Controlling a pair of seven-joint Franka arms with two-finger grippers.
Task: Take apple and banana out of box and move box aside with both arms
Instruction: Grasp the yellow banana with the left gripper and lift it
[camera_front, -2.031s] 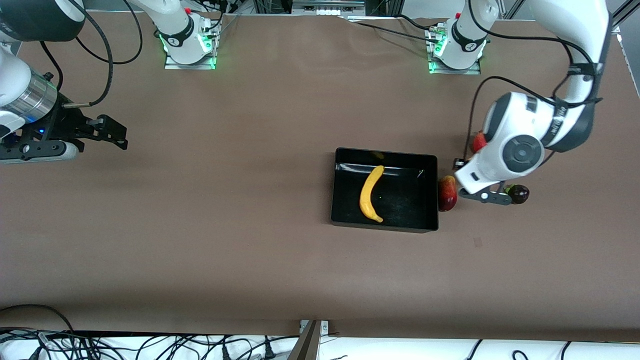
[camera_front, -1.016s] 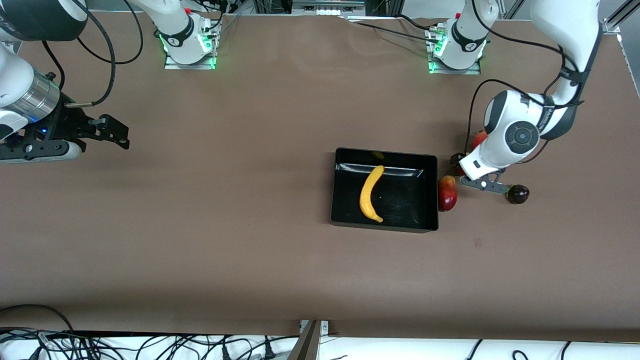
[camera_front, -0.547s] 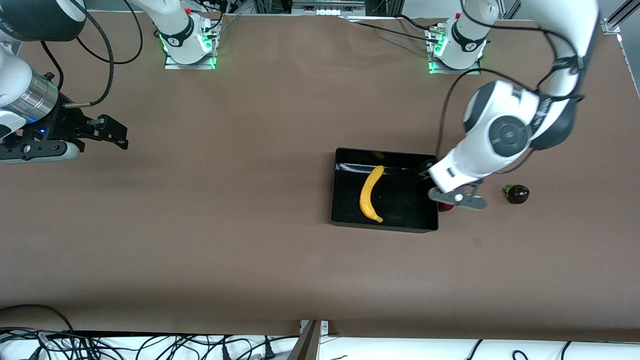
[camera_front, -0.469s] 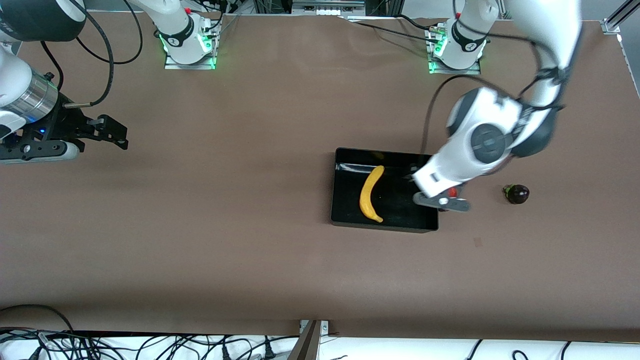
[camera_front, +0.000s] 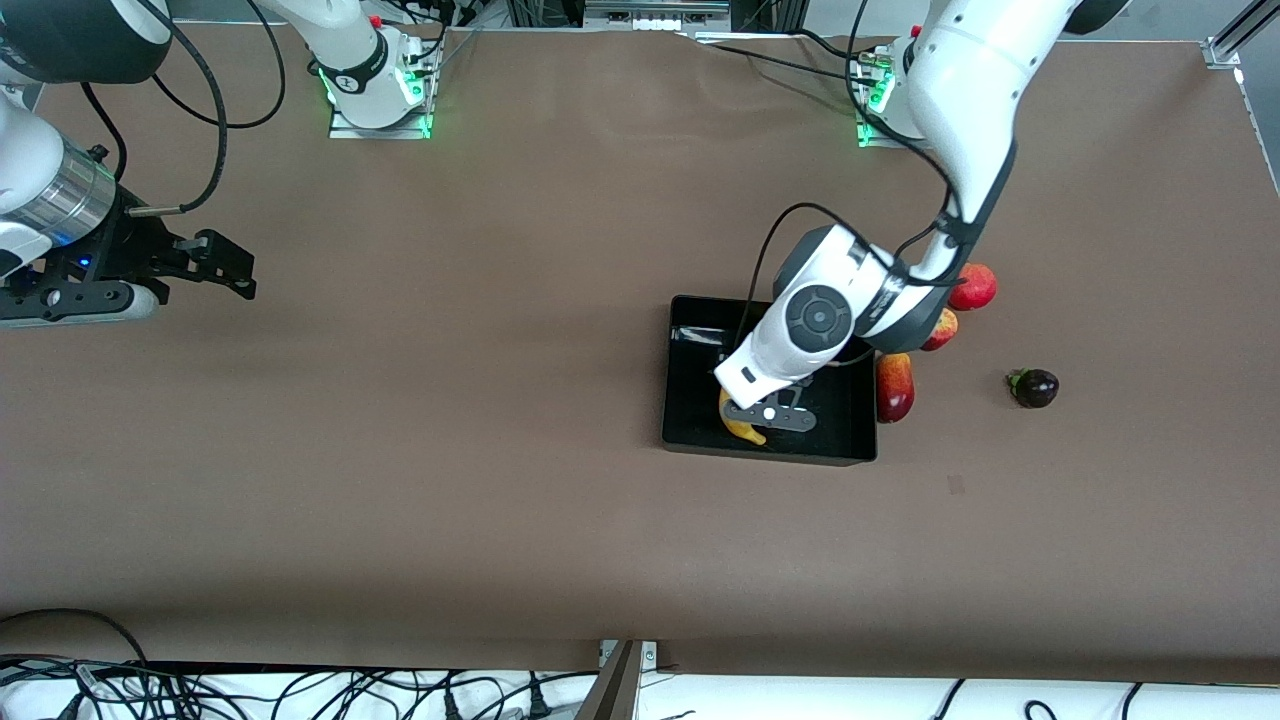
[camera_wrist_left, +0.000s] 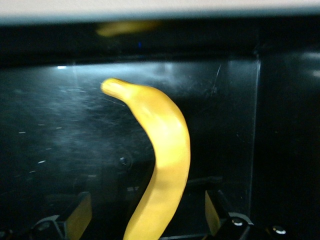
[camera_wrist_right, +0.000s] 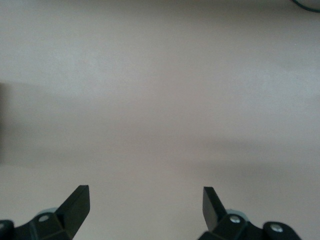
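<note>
the banana (camera_wrist_left: 162, 165) is lying in the black bin (camera_front: 690, 420), long axis running toward the robots' bases, between the left gripper (camera_wrist_left: 145, 220)'s spread fingers (right gripper (camera_wrist_right: 145, 210) is waiting, spread, over bare table).

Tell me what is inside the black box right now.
In the black box lies one banana. The left end effector, open, hangs over it and hides most of it in the front view. No other fruit shows inside; part of the floor is covered.
</note>
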